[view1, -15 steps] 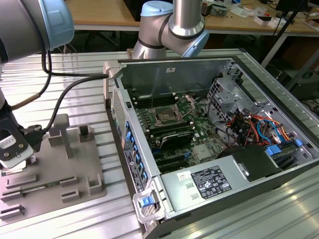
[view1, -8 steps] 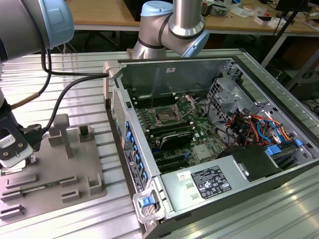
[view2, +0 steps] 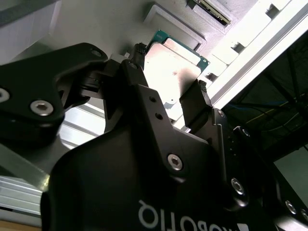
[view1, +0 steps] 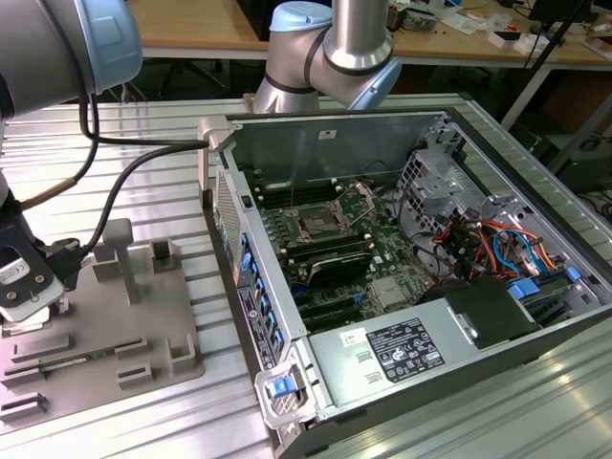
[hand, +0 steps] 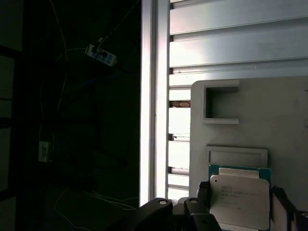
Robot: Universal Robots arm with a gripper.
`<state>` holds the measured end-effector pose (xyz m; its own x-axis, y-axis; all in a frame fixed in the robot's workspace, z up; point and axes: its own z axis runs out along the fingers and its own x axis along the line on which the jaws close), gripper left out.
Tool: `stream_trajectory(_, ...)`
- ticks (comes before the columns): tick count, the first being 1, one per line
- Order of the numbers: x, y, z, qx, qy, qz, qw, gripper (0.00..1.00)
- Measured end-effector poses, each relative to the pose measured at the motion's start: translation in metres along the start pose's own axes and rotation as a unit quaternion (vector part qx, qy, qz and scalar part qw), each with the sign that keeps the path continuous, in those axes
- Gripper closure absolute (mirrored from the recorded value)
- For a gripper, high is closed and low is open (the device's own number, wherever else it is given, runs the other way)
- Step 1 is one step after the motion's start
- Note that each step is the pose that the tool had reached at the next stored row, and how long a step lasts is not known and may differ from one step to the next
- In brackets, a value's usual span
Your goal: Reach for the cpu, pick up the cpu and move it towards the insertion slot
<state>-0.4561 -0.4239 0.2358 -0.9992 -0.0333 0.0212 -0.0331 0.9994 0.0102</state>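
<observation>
exterior view: gripper (view1: pixel 29 304) low at the exterior view's left edge over the grey tray (view1: pixel 143 359), insertion slot (view1: pixel 316 225) mid-frame inside the open computer case (view1: pixel 478 287), well apart | second wrist view: fingers (view2: pixel 195 103) pinch the cpu (view2: pixel 173 72) by opposite edges | first wrist view: cpu between the fingers, above the tray

Wooden desks (view1: pixel 191 24) stand behind a ribbed metal table (view1: pixel 143 134). Beyond the table's edge the floor (hand: pixel 72 144) lies dark, strewn with thin cables (hand: pixel 103 201).
</observation>
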Motion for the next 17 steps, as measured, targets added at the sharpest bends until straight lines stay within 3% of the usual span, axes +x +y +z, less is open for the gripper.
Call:
stream_trajectory(4, -0.0007, -0.0001, -0.0007, 0.0000, -0.0001, 0.000, 1.00000, 0.45)
stream_trajectory(5, -0.0006, -0.0003, -0.0044, 0.0000, 0.0000, 0.000, 1.00000, 0.45)
stream_trajectory(8, -0.0007, -0.0006, -0.0072, -0.0003, 0.0003, 0.000, 1.00000, 0.45)
stream_trajectory(17, -0.0009, -0.0007, -0.0072, -0.0003, 0.0002, 0.000, 1.00000, 0.45)
